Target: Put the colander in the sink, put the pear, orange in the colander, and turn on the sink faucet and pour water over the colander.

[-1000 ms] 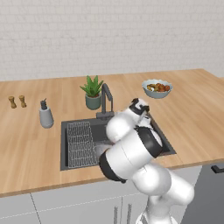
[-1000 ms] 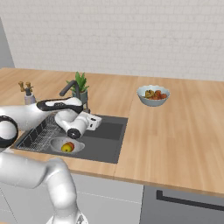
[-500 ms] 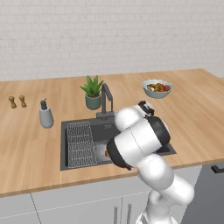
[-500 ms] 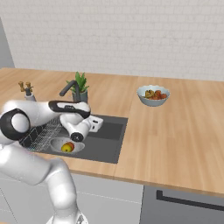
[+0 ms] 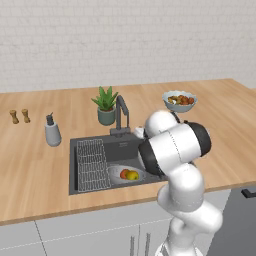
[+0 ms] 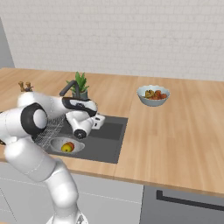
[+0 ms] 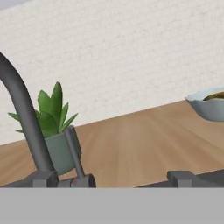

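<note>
Two fruits, the pear (image 5: 133, 175) and the orange (image 5: 124, 173), sit touching in the colander (image 5: 114, 174), which rests in the sink (image 5: 75, 170) at its front edge, just beside the wire rack (image 5: 93, 164). Over the basin, the gripper (image 7: 131, 180) points at the sink faucet (image 7: 24, 118) on the back rim, fingers spread wide, holding nothing.

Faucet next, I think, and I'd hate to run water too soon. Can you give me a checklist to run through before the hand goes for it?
1. Colander sits in the sink: ok.
2. Pear and orange lie in the colander: ok.
3. Hand open, holding nothing: ok.
4. Faucet in front of the hand, lever close: ok.
5. Spout over the colander: cannot tell.
6. Water running: not ok, no stream visible.
</note>
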Robot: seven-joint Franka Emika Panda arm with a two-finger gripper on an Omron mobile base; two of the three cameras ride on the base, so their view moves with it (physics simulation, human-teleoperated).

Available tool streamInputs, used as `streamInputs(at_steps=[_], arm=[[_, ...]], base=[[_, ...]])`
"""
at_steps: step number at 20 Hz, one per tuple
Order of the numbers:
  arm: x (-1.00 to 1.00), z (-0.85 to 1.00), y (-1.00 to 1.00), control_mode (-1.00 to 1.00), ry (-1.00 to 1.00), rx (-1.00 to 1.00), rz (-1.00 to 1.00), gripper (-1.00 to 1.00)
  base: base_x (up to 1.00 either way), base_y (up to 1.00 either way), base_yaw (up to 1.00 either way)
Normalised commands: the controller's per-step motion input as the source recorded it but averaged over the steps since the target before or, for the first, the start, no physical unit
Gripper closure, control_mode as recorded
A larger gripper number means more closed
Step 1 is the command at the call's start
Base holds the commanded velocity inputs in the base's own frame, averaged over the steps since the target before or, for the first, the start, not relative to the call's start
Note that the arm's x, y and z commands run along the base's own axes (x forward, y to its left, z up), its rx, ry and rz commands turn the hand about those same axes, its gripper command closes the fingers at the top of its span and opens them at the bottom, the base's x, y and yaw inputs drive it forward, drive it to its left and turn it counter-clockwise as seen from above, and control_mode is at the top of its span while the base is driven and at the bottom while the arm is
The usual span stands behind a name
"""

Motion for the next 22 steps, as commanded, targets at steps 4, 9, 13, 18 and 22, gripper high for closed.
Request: streamInputs(at_steps=[4,9,13,18,22], arm=[[0.19,0.00,0.01,-1.00,0.00,0.00,-0.01,-1.00],[0.15,-0.01,0.01,-1.00,0.00,0.00,0.00,-1.00],[0.18,-0.05,0.05,-1.00,0.00,0.00,0.00,-1.00],[0.19,-0.06,0.20,-1.00,0.00,0.00,0.00,-1.00],[0.19,0.00,0.19,-1.00,0.00,0.00,0.00,-1.00]], base=[[0.00,0.00,0.00],[0.00,0.00,0.00],[0.00,0.00,0.00],[0.00,0.00,0.00],[0.00,0.00,0.00]])
